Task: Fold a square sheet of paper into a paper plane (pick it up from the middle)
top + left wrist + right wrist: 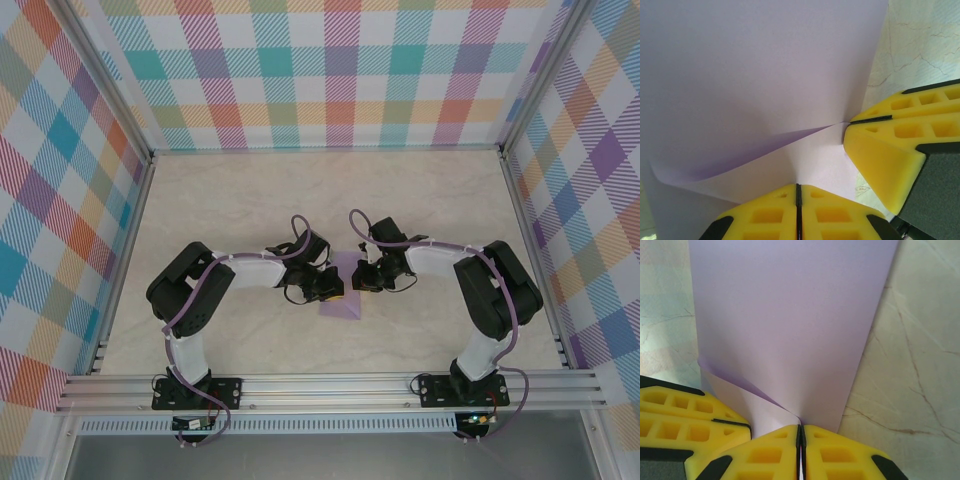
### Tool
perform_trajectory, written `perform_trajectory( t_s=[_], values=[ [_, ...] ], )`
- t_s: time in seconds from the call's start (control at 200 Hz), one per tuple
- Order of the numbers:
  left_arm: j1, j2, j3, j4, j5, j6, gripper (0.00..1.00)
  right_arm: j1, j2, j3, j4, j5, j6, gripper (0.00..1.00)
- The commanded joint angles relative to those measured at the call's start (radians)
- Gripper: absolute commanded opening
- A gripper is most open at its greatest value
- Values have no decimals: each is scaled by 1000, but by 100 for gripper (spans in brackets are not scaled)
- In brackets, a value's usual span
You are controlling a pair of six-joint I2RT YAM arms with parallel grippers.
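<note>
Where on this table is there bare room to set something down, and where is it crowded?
Free: the table's far half, from the back wall down to the lavender paper; also the near strip between paper and front rail. Crowded: the centre, where the left gripper and right gripper both pinch the paper.

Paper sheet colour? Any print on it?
The sheet is plain light purple, no print; the right wrist view shows it best.

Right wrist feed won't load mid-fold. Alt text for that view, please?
The right gripper, yellow-fingered, is shut on a raised fold in the lavender sheet, which stretches away over the marbled table. At lower left the left gripper pinches it too, beside a lifted flap.
</note>
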Motion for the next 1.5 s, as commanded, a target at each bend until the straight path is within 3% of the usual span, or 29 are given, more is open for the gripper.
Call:
perform_trajectory(
  t_s=[0.0, 0.49, 0.805, 1.265, 1.495],
  values=[
    [-16, 15, 15, -27, -8, 15, 9, 0, 10, -10, -11, 6, -13, 12],
    [-17, 40, 29, -75, -28, 17, 8, 1, 6, -7, -44, 43, -15, 13],
    [-17, 46, 35, -92, -31, 25, 8, 1, -83, 9, -92, 99, -9, 18],
    [-17, 10, 41, -96, -25, 52, 9, 0, -20, 37, -68, 24, -14, 26],
    [-17, 14, 37, -97, -26, 51, 9, 0, 8, 53, -59, 0, -25, 24]
  ],
)
